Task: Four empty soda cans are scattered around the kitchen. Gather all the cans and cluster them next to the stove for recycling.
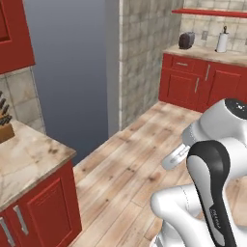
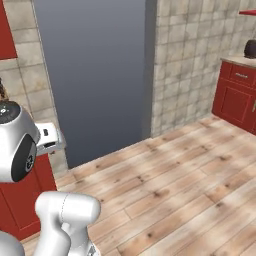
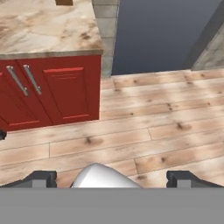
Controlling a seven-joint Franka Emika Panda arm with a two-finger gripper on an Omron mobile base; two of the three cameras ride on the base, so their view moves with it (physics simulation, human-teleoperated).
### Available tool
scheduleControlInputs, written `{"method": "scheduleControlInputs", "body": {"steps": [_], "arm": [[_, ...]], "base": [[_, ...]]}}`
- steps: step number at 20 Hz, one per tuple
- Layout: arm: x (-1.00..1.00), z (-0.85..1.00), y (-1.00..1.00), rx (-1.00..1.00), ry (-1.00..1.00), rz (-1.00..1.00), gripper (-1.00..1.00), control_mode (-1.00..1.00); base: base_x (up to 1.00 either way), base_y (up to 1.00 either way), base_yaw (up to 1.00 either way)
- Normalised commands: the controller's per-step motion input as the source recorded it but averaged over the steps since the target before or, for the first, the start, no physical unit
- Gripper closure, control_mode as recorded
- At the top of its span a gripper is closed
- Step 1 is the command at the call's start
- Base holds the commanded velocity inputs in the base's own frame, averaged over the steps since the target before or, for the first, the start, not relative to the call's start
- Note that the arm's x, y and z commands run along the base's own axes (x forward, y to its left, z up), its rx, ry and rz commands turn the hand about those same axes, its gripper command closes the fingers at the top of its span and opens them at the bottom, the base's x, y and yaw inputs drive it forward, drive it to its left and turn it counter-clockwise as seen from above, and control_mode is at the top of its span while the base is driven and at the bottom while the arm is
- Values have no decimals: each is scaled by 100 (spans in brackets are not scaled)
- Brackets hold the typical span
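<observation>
While the arm stands folded over the wood plank floor (image 1: 120, 178), the kitchen (image 2: 200, 75) reads as red cabinets, beige marble counters and tan tiled walls around a grey doorway (image 2: 95, 75). Left base view: near counter (image 1: 29, 159) at left with a knife block (image 1: 5, 128) at its edge, far counter (image 1: 207, 53) with a dark toaster (image 1: 186, 40) and a paper towel roll (image 1: 222, 40). Right base view catches just the toaster's edge and a far red cabinet (image 2: 237, 95). Hand view: near cabinet doors (image 3: 57, 92), two handles, marble top with the knife block's base at its far edge. Gripper (image 3: 111, 178) jaws spread wide, nothing between them, aimed at floor. No can or stove to place from these frames.
</observation>
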Motion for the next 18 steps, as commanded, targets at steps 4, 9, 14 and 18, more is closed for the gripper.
{"method": "scheduleControlInputs", "body": {"steps": [4,9,14,18], "arm": [[0,0,0,0,0,0,-100,100],[0,0,0,0,0,0,-100,100],[0,0,0,0,0,0,-100,100],[0,0,0,0,0,0,-100,100]], "base": [[7,-28,-44],[8,-29,-44],[8,-30,-43],[1,-29,-36]]}}
